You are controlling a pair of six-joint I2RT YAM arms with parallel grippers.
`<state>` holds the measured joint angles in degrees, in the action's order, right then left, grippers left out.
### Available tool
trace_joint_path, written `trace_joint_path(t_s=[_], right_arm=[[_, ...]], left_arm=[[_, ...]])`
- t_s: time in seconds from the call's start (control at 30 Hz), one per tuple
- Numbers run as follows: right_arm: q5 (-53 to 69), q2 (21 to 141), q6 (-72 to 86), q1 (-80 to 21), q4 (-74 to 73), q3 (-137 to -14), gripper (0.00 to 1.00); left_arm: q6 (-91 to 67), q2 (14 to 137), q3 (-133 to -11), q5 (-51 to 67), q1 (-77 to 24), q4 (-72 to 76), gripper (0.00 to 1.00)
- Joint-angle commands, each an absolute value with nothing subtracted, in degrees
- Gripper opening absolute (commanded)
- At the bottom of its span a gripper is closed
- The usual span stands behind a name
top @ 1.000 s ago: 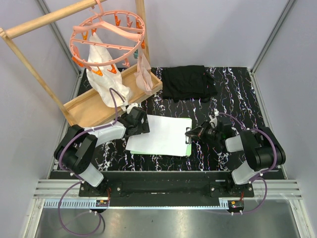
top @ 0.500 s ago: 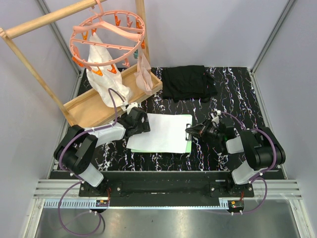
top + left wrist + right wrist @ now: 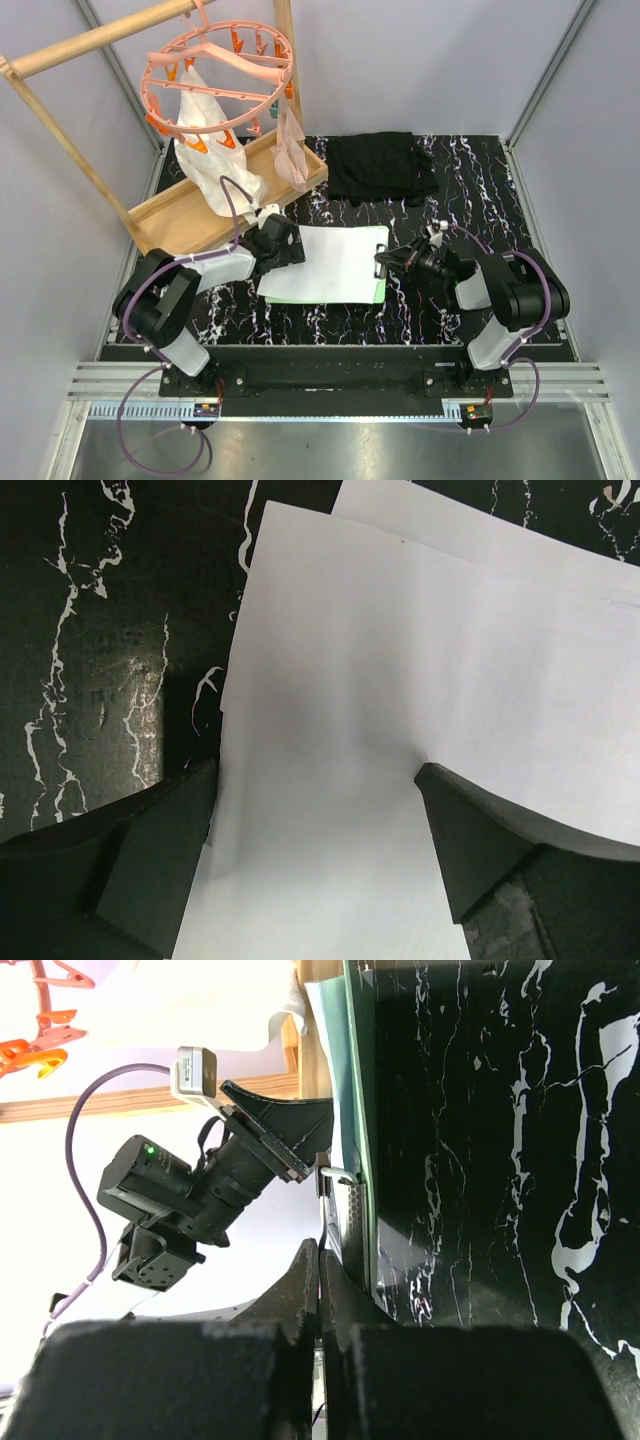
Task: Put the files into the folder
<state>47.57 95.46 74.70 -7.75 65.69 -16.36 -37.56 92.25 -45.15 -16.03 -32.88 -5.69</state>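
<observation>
Top external: white files (image 3: 325,262) flat on mint-green folder (image 3: 381,289).

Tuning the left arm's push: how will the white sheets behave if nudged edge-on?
Probably floppy: the files show a shadowed dip between the open fingers of the left gripper. Likely slippery: the sheets lie offset, so a push may fan them apart over the folder rather than shift them together.

Wooden tray (image 3: 176,222) and black cloth (image 3: 380,168) block passage beyond the files (image 3: 330,265)
</observation>
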Motion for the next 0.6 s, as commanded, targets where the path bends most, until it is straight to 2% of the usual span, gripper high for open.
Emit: trace_joint_path(t_s=[0.0,0.57], right_arm=[[50.5,96.4,78.1,-7.8,75.6,-16.2,0.00],[50.5,97.6,78.4,-7.8,77.0,-16.5,0.00]], left_arm=[[-39.3,97.0,-43.4,-11.3,-33.1,-11.1,0.92],[-41.1,94.5,-43.8,-7.5,-35.4,-10.4,0.93]])
